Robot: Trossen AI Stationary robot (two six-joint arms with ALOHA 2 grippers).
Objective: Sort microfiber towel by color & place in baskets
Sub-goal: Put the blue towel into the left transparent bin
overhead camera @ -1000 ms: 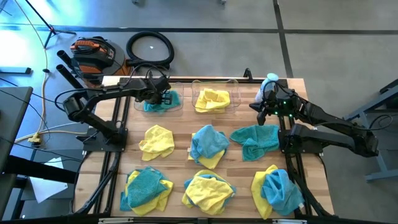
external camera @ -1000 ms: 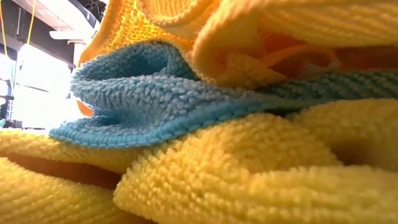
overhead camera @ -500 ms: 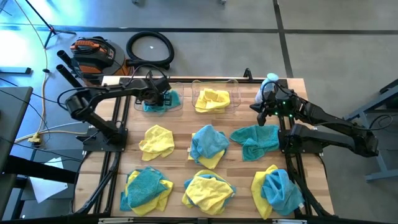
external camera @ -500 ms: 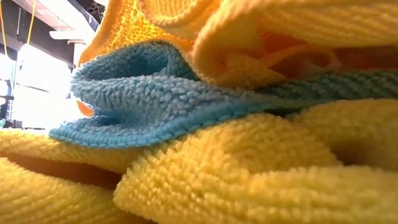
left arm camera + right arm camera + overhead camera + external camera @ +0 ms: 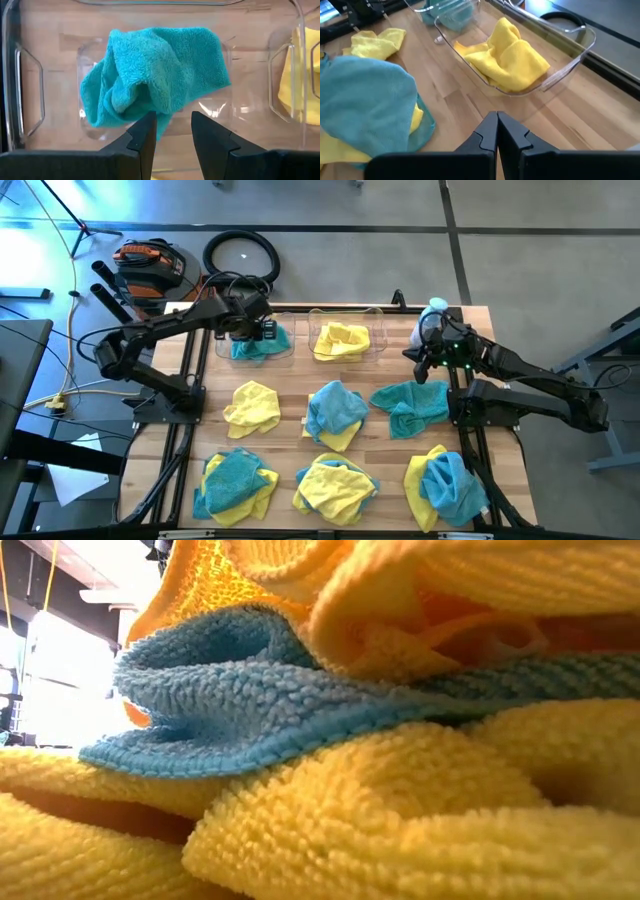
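Note:
Two clear bins stand side by side at the table's far edge. The left bin (image 5: 221, 350) holds a teal towel (image 5: 266, 344), which lies crumpled on its floor (image 5: 150, 75). The right bin (image 5: 572, 57) holds a yellow towel (image 5: 340, 340) (image 5: 512, 57). My left gripper (image 5: 248, 326) (image 5: 172, 136) hovers open above the teal towel and the left bin. My right gripper (image 5: 424, 362) (image 5: 497, 131) is shut and empty, above the bare wood right of the right bin. Several more towels lie on the table.
Loose towels: yellow (image 5: 252, 406), blue over yellow (image 5: 335, 414), teal (image 5: 412, 406), and three mixed blue-and-yellow heaps along the near edge (image 5: 236, 482) (image 5: 335, 486) (image 5: 446, 486). A spray bottle (image 5: 433, 313) stands at the far right corner. Yellow and blue towels (image 5: 300, 710) fill the low view.
My left gripper has risen a little over the left bin and drawn slightly toward the table's far edge. The teal towel stays in the bin. The right arm has kept still.

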